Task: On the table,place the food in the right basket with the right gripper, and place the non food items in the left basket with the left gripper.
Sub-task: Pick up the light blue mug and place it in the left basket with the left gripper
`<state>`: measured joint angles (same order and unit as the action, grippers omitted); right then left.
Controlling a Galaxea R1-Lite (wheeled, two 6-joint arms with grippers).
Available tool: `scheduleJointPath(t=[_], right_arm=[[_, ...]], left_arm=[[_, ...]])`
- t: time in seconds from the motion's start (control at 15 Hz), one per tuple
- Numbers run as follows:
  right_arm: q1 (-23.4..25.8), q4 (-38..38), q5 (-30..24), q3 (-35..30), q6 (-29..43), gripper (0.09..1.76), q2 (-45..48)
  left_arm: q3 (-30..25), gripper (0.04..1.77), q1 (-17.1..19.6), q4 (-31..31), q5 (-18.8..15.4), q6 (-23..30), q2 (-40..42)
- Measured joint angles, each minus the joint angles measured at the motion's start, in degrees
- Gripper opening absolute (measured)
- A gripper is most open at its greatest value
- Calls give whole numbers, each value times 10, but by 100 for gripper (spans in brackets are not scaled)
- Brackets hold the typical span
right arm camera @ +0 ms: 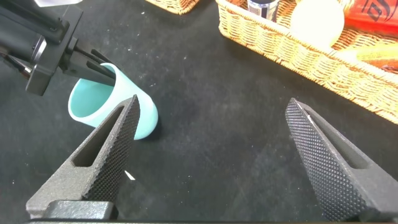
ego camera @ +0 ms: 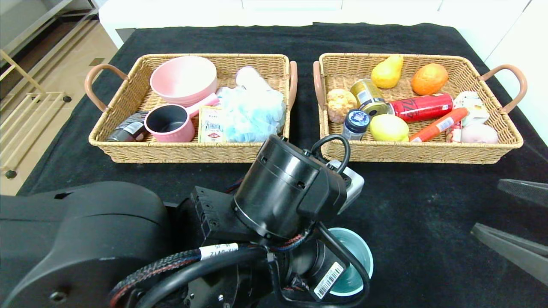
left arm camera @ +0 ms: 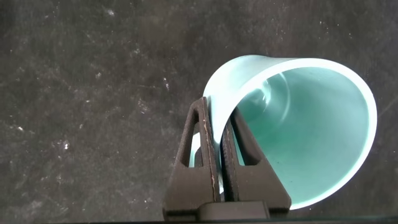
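Note:
My left gripper (left arm camera: 216,115) is shut on the wall of the light blue mug (left arm camera: 311,137), one jaw inside and one outside. The mug (ego camera: 353,265) is tilted low over the black table (ego camera: 428,205), near its front middle, and it also shows in the right wrist view (right arm camera: 99,109). My right gripper (right arm camera: 213,102) is open and empty over the cloth at the front right (ego camera: 486,207). The pink pan (ego camera: 171,124) and beige box (ego camera: 211,126) lie in the left basket (ego camera: 128,149). The lemon (ego camera: 388,127), gold can (ego camera: 369,97) and orange sausage (ego camera: 439,124) lie in the right basket (ego camera: 428,152).
The left basket also holds a pink bowl (ego camera: 184,79), a blue bath puff (ego camera: 252,113) and a dark packet (ego camera: 128,130). The right basket also holds a pear (ego camera: 387,72), an orange (ego camera: 429,79), a red can (ego camera: 421,107) and a dark-lidded jar (ego camera: 355,123).

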<state>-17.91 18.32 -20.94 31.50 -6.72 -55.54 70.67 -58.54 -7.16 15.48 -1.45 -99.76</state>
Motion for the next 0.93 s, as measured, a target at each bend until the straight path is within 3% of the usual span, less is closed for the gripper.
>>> scheduleJointPath(t=[0.2, 0.4, 0.93], right_arm=[[0, 0, 0, 0, 0, 171, 2], [0, -1, 0, -1, 0, 171, 1], [-1, -1, 0, -3, 0, 171, -4]], left_arm=[[5, 17, 7, 0, -2, 6, 14], [15, 17, 30, 0, -13, 51, 45], [14, 17, 153, -9, -57, 77, 164]])
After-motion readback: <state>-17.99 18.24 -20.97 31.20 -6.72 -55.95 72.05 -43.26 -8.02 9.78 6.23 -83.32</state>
